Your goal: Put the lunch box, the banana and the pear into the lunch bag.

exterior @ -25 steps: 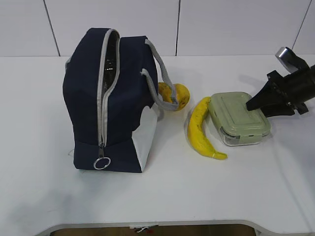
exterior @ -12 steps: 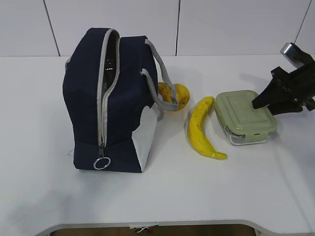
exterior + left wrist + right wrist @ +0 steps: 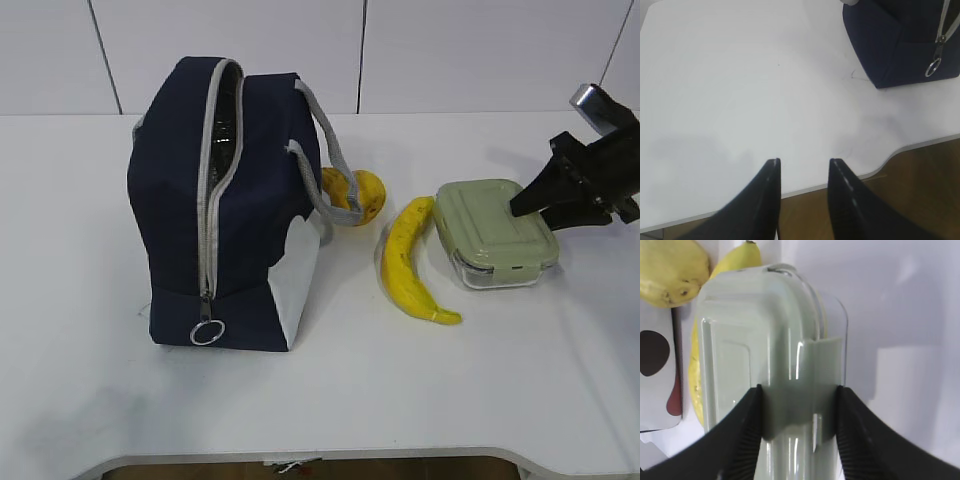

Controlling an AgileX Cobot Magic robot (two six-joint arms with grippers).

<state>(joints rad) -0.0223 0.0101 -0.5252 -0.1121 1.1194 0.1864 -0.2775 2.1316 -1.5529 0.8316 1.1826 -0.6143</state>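
The navy lunch bag (image 3: 250, 200) stands at the left with its zipper partly open along the top; a corner of the bag (image 3: 900, 45) shows in the left wrist view. The pear (image 3: 364, 194) lies behind the bag's handle, and the pear (image 3: 670, 270) shows again from the right wrist. Between pear and box lies the banana (image 3: 405, 265), whose tip (image 3: 742, 255) shows past the box. My right gripper (image 3: 520, 208) is shut on the near end of the green-lidded lunch box (image 3: 490, 235); both fingers of the gripper (image 3: 797, 390) press on the lunch box (image 3: 755, 330). My left gripper (image 3: 803, 161) hangs open and empty over the table's front edge.
The zipper's ring pull (image 3: 207, 332) hangs low on the bag's front. The table's front edge (image 3: 330, 455) runs close below the bag, and a white panelled wall (image 3: 450, 50) closes the back. The bag's white side panel with dark spots (image 3: 657, 370) stands left of the box.
The right gripper has drawn back to the right, and the lunch box has slid and turned slightly with it, away from the banana. The left gripper has not moved.
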